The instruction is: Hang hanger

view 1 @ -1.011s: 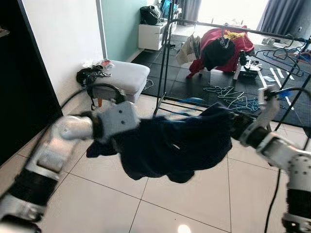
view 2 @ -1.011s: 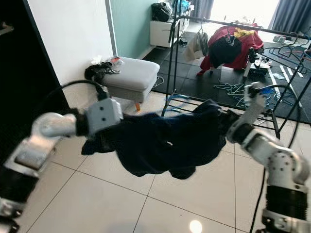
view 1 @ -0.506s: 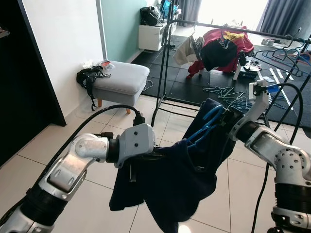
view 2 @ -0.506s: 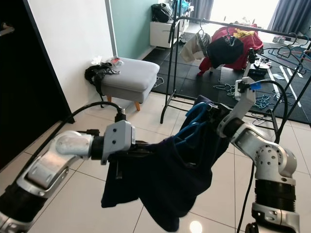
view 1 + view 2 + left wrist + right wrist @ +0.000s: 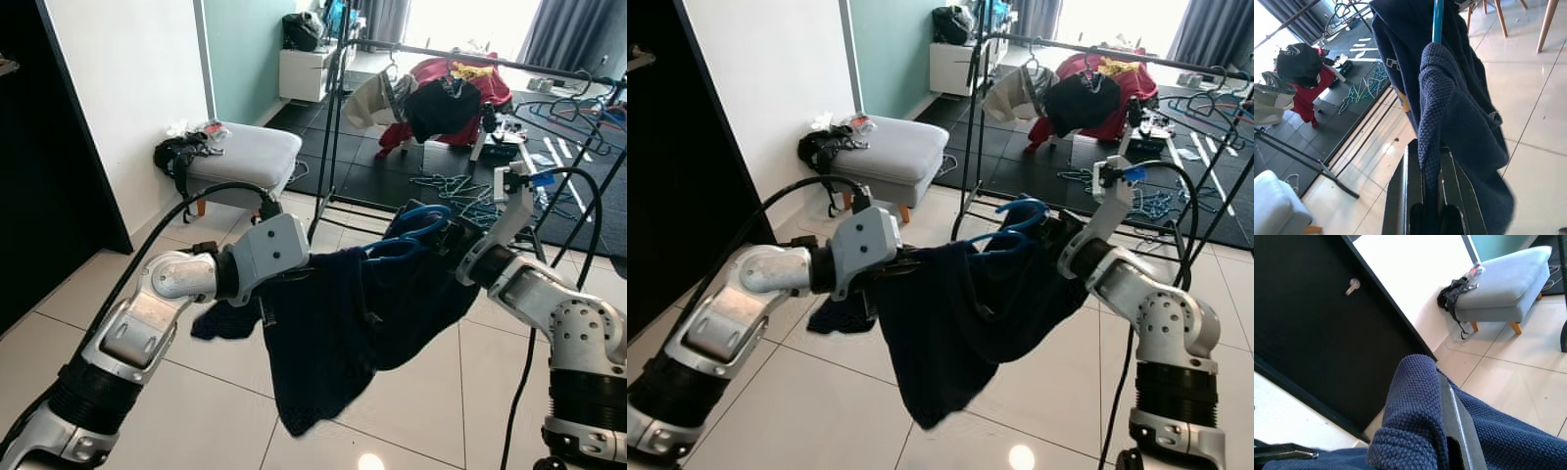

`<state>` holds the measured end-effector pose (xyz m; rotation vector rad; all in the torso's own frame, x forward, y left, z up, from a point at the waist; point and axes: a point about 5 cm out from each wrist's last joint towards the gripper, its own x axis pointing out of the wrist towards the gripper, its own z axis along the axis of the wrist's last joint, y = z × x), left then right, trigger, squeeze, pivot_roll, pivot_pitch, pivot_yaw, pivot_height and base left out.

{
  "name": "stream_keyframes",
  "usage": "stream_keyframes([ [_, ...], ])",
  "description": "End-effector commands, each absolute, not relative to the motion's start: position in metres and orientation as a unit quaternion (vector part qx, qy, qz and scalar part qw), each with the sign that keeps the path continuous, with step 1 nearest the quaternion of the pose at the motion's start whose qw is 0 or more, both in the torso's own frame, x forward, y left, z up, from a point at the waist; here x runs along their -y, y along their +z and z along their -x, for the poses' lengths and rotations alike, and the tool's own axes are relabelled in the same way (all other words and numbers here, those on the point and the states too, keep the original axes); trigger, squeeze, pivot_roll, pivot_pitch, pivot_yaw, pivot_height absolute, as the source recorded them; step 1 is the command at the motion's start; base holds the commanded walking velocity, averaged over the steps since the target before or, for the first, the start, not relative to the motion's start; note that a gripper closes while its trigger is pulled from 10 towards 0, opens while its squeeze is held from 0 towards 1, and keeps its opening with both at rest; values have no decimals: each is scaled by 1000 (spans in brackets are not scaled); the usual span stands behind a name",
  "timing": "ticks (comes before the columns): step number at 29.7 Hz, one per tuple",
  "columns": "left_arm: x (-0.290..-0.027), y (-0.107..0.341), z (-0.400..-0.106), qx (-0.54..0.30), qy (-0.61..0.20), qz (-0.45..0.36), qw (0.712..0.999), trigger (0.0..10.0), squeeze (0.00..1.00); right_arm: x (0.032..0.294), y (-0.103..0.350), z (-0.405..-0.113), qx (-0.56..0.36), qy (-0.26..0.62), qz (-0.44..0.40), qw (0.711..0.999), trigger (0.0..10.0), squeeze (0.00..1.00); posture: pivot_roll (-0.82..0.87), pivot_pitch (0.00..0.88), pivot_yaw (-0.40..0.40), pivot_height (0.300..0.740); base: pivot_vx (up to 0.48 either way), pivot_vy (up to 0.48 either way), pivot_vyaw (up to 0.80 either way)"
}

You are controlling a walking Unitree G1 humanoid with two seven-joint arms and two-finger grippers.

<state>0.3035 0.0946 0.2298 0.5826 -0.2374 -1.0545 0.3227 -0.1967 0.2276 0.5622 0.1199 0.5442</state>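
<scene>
- Between the two arms, above the tiled floor (image 5: 196, 392), a dark blue knitted sweater (image 5: 343, 323) hangs with a blue hanger (image 5: 407, 227) only partly inside it, stretched from one gripper to the other.
- Left gripper (image 5: 1432, 215): its black fingers (image 5: 1400, 205) are pinched on a fold of the sweater, as the left wrist view shows, with the hanger's blue bar running up through the cloth.
- Right gripper (image 5: 453, 243): it is buried in the sweater at the hanger's hook end. In the right wrist view knit lies bunched around one finger (image 5: 1459, 431), so it seems to be gripping cloth, but I cannot tell for sure.
- Done so far, as I judge it: the garment is only partly on the hanger and lifted off the floor.
- Left to do: the clothes rail (image 5: 460, 51) with its red and black garments stands well beyond the sweater, so the hanger must be put fully into the sweater, then carried there and its hook set over the bar.
</scene>
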Motion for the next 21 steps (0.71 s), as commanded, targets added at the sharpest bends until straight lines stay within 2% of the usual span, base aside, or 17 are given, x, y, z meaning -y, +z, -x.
stream_keyframes([
  [1,-68,250,-290,179,-523,-230,801,10000,0,175,219,-321,-90,300,-273,910,10000,0,10,0,-60,740,0,0,0],
  [5,-63,252,-290,185,-518,-211,808,10000,0,167,214,-319,-105,316,-263,905,10000,0,11,0,-58,740,0,0,0],
  [6,-63,252,-290,185,-514,-209,811,10000,0,166,213,-319,-109,318,-261,905,10000,1000,13,0,-56,740,0,0,0],
  [14,-65,253,-293,187,-501,-206,819,10000,0,169,212,-318,-110,315,-253,908,10000,1000,14,0,-57,740,0,0,0],
  [17,-67,253,-296,189,-488,-202,828,10000,0,174,213,-317,-107,316,-240,912,10000,1000,11,0,-55,740,0,0,0],
  [18,-68,251,-299,188,-477,-199,835,10000,0,182,219,-314,-94,322,-204,920,10000,1000,2,0,-49,740,0,0,0],
  [21,-68,251,-299,188,-477,-199,835,10000,0,182,219,-314,-94,322,-204,920,10000,1000,2,0,-49,740,0,0,0],
])
